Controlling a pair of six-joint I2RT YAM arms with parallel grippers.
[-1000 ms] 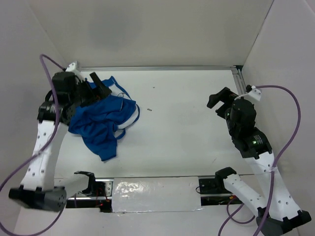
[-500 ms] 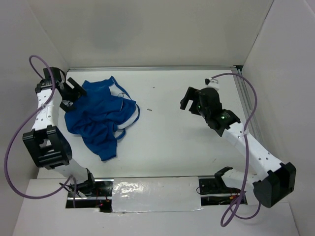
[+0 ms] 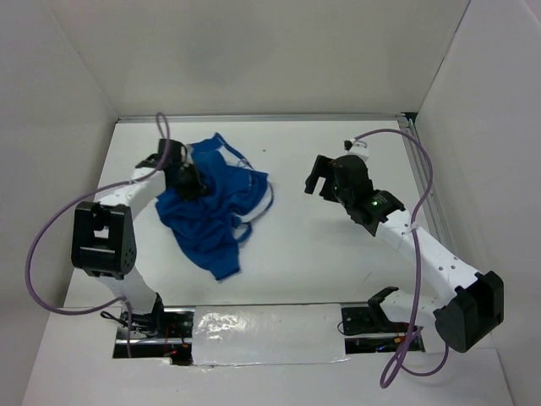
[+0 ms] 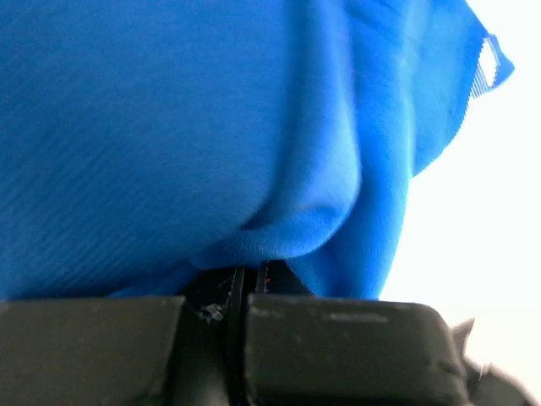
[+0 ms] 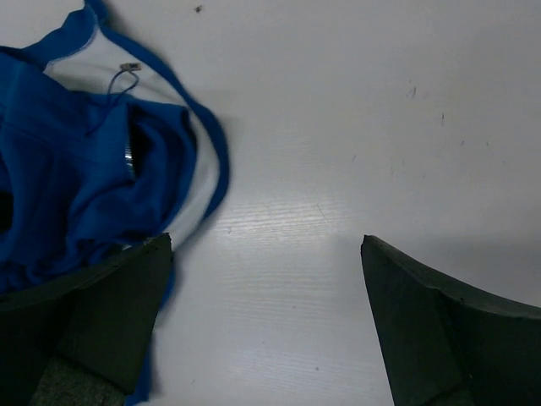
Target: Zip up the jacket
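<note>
The royal-blue jacket [image 3: 211, 207] lies crumpled on the white table, left of centre, with white lining showing along its right edge. My left gripper [image 3: 188, 182] is on the jacket's upper left part. In the left wrist view its jaws [image 4: 241, 283] are shut with a fold of the blue fabric [image 4: 169, 127] pinched between them. My right gripper [image 3: 319, 176] hovers to the right of the jacket, open and empty. In the right wrist view its fingers [image 5: 110, 313] stand wide apart over bare table, with the jacket [image 5: 68, 186] at the left. I cannot make out the zipper pull.
White walls close in the table on the left, back and right. A metal rail [image 3: 414, 144] runs along the right back edge. A foil-covered strip [image 3: 266, 334] lies at the near edge between the arm bases. Purple cables loop beside both arms.
My left gripper has come in from the left wall, closed on the jacket and dragged it to the right. The right arm has swung in toward the centre and then held still.
</note>
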